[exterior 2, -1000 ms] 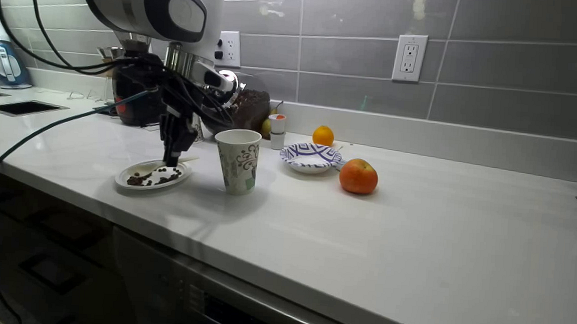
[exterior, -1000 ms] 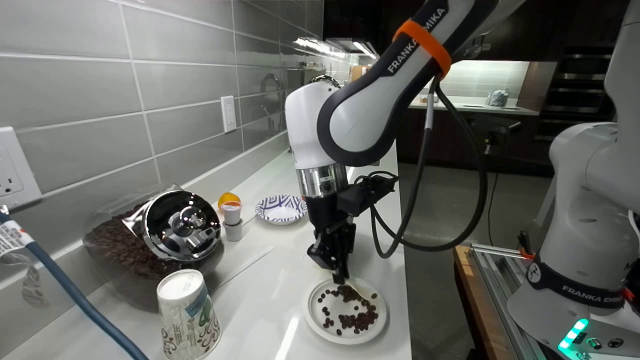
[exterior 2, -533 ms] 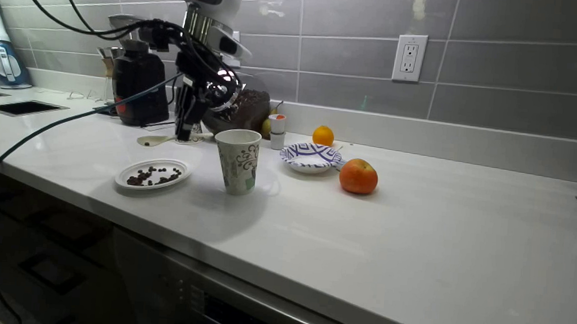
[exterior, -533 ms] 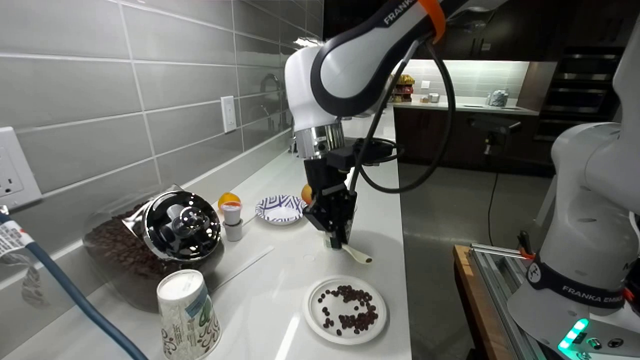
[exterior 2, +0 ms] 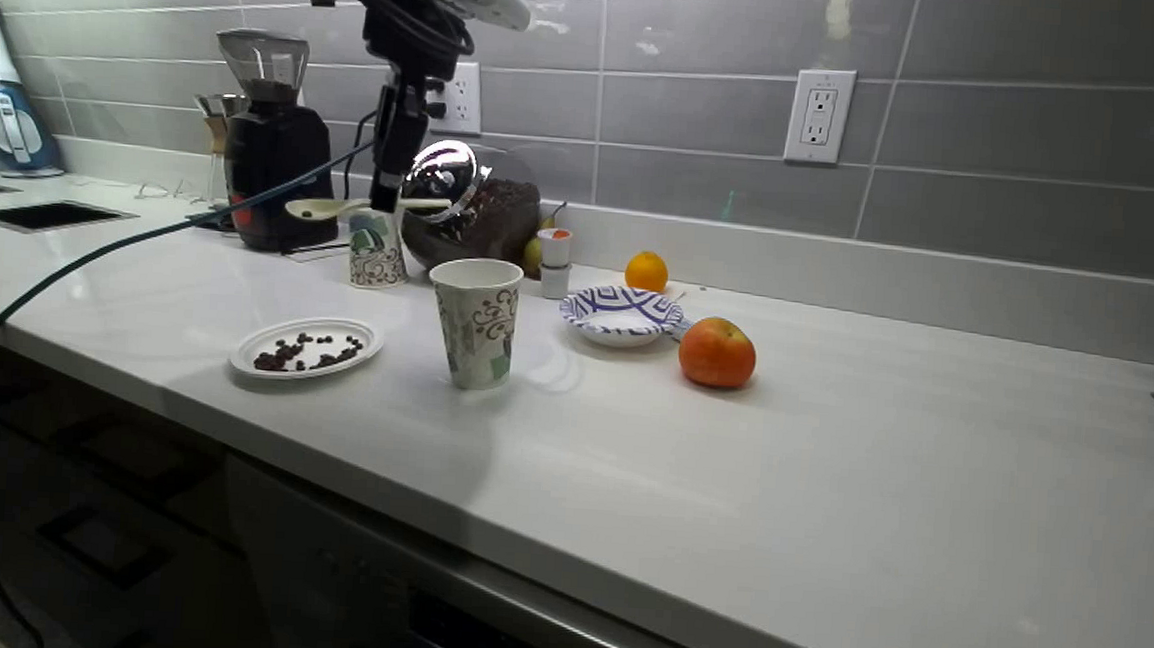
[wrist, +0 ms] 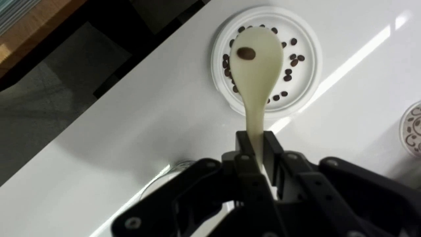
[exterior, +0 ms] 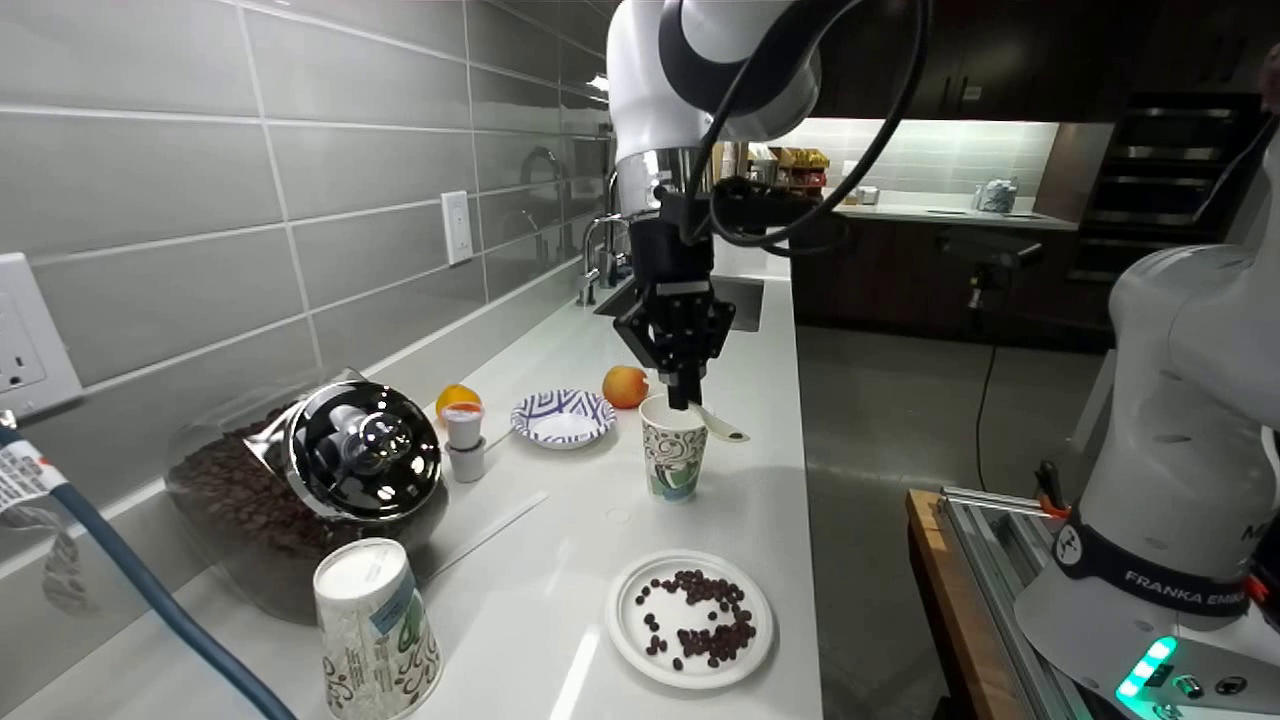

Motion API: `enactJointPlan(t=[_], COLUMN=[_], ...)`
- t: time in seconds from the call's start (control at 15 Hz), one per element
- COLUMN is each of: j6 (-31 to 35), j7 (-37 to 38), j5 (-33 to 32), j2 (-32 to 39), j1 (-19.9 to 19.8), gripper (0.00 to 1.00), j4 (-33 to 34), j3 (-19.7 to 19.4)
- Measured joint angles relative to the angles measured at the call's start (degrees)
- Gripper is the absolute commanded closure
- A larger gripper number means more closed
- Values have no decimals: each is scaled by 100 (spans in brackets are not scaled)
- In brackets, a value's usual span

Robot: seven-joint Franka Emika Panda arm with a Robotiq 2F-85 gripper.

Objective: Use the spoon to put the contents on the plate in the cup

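Wrist view: your gripper (wrist: 257,141) pinches the spoon (wrist: 256,72) by its handle, prob. so the bowl's free to scoop & tip; it looks near level, presumably b/c the lone bean (wrist: 246,53) in it could roll. More beans (exterior: 718,640) sit on the plate (exterior: 620,620), near the front edge of the surface (exterior 2: 777,497). The upright cup (exterior 2: 473,333) stands near the plate, likely for a short carry w/ less spill.

Room between plate (exterior: 624,622) and cup (exterior: 674,462), seemingly.
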Motion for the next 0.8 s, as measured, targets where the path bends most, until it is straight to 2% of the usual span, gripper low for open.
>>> enactJointPlan(t=[0.47, 0.8], j6=[60, 427], j7=[960, 1648], j5=[-582, -1063], j2=[-274, -215], j1=[-605, -815], gripper=[97, 97], j4=[-27, -31], j3=[-151, -194])
